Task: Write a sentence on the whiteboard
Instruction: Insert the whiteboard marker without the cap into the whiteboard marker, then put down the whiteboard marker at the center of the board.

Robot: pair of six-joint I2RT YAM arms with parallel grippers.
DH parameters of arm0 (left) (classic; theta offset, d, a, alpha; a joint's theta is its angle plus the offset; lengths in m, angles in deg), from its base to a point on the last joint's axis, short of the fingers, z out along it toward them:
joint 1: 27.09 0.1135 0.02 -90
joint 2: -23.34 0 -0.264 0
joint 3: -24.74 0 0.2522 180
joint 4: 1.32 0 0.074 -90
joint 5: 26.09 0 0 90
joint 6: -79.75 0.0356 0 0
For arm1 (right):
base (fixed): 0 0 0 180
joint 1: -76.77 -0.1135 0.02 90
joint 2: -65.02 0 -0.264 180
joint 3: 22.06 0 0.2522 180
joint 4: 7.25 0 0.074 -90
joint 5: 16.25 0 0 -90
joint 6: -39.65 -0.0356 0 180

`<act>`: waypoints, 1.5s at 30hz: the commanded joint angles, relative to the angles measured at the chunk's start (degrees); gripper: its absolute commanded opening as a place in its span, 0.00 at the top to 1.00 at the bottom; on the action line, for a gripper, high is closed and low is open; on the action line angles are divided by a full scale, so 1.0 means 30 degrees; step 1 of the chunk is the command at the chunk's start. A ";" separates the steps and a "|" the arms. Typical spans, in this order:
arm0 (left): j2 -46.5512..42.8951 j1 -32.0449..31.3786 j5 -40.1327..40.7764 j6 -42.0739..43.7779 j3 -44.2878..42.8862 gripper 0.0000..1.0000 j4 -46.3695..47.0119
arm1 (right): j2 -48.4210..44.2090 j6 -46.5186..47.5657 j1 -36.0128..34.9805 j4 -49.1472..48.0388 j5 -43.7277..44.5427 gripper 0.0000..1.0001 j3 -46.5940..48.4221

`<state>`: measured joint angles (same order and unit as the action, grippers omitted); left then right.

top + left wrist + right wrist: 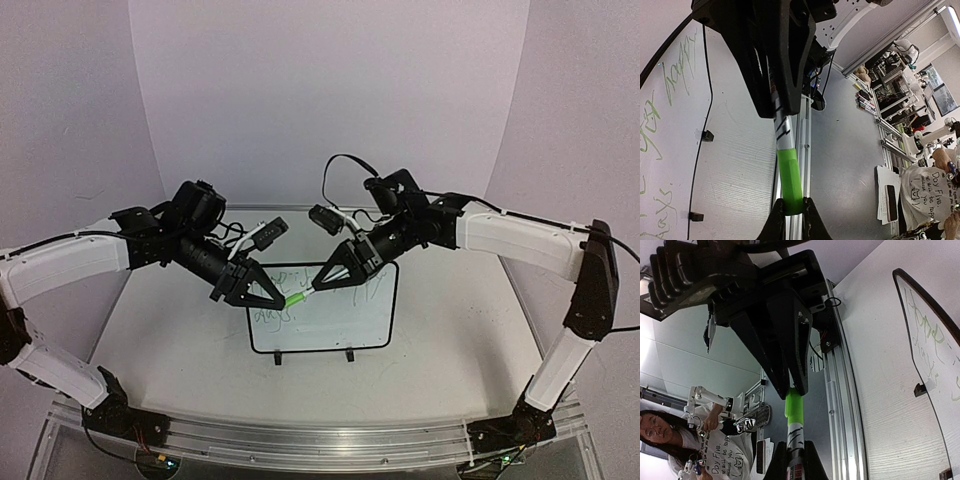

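Observation:
The whiteboard (335, 325) stands upright mid-table, with the light-green sentence (272, 311) on its left part. Both grippers meet above its upper left, holding one marker (300, 296) between them. My left gripper (283, 300) is shut on the marker's green cap (790, 182). My right gripper (320, 286) is shut on the white barrel (796, 436). The cap (795, 405) sits on the barrel's end. The board (675, 150) and green writing (677, 75) show in the left wrist view, and the board (945, 405) with writing (927, 342) shows in the right wrist view.
Two black feet clips (278, 357) sit on the board's bottom edge. An aluminium rail (300, 440) runs along the table's front edge. Beyond the table are a person (670, 435), papers (890, 195) and shelving.

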<state>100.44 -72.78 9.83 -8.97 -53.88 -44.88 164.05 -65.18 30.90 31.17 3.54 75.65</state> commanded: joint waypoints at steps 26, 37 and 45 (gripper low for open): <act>-0.2988 0.3869 1.3681 -0.2290 -0.2792 0.10 0.0218 | -0.7775 -0.1610 0.6006 -0.1280 1.4388 1.00 -0.2006; -0.4537 0.7327 1.6596 -0.6283 0.1356 0.05 0.1843 | -0.6722 -0.1915 0.8753 -0.6528 1.5125 1.00 -0.7375; -0.3774 0.8855 1.6610 -0.6946 0.3548 0.05 0.2795 | -0.4295 -0.2768 1.0210 -1.0428 1.3667 1.00 -0.9933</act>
<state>88.35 -47.52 58.23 -27.63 -45.67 -40.51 148.21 -71.60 59.69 9.11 46.69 48.36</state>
